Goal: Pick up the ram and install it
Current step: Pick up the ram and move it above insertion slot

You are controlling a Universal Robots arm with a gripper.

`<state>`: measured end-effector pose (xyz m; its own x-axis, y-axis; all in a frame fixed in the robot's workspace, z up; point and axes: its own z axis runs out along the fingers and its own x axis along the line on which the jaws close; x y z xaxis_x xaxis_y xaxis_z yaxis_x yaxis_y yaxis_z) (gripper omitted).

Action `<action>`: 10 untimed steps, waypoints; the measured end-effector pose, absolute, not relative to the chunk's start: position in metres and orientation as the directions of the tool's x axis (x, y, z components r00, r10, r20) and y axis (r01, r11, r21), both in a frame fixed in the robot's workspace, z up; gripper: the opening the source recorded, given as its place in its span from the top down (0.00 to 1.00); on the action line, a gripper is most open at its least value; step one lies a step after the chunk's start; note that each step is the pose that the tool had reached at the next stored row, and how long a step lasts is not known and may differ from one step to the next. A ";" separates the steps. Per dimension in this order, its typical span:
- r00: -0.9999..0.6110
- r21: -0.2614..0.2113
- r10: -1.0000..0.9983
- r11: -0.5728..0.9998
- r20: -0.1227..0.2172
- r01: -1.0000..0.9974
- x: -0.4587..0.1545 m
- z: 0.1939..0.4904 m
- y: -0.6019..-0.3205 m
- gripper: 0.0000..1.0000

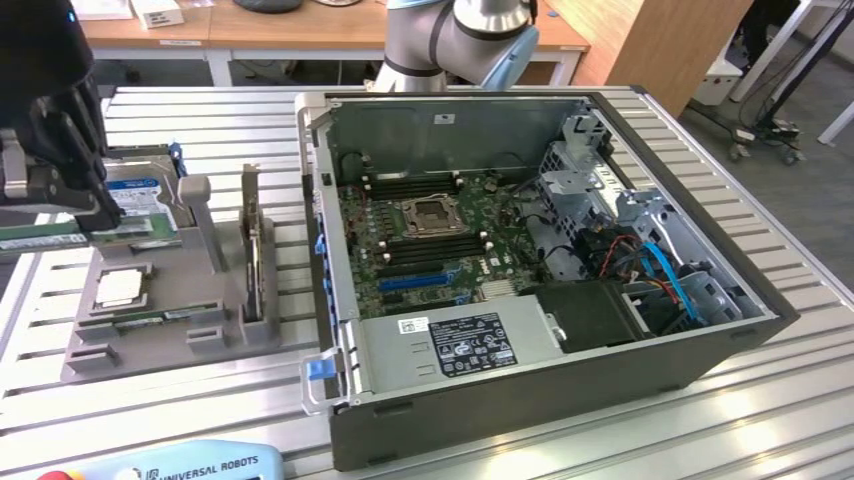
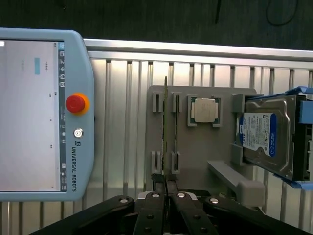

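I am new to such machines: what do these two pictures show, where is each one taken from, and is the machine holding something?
It is a robot arm with a claw. One picture is taken from off the arm, the other from a camera on its wrist. On the slatted metal table stand an open computer case and a grey holder with a hard drive and a processor. The claw is shut on the ram, a thin green stick.
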<state>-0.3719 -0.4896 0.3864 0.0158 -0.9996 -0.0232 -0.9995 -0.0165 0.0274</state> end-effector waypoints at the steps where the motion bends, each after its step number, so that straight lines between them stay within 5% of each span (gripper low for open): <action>1: 0.016 0.027 -1.000 -0.016 -0.023 -0.999 -0.372 0.389 -0.490 0.89; 10: 0.016 0.027 -1.000 -0.016 -0.023 -0.999 -0.372 0.407 -0.490 0.89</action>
<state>-0.3718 -0.4896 0.4072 0.0158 -0.9996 -0.0231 -0.9995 -0.0165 0.0275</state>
